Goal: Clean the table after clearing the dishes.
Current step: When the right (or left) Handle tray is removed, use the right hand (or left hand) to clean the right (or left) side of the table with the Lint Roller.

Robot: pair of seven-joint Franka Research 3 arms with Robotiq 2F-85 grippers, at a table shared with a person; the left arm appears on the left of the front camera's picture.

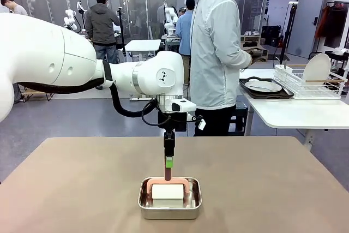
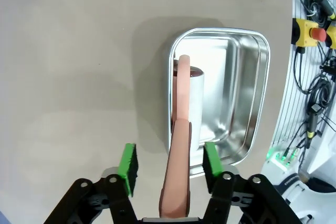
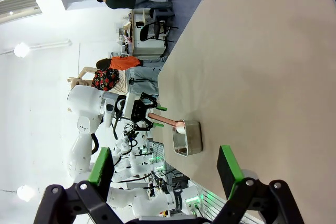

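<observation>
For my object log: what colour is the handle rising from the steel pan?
The handle is salmon pink, clearest in the left wrist view.

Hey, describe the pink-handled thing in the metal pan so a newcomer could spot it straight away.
Start at the big tan table; near its robot-side edge, about mid-width, sits a small steel pan. Inside it lies a white roller whose salmon-pink handle rises between the green pads of the left gripper, the table's sole pink-and-white item.
</observation>
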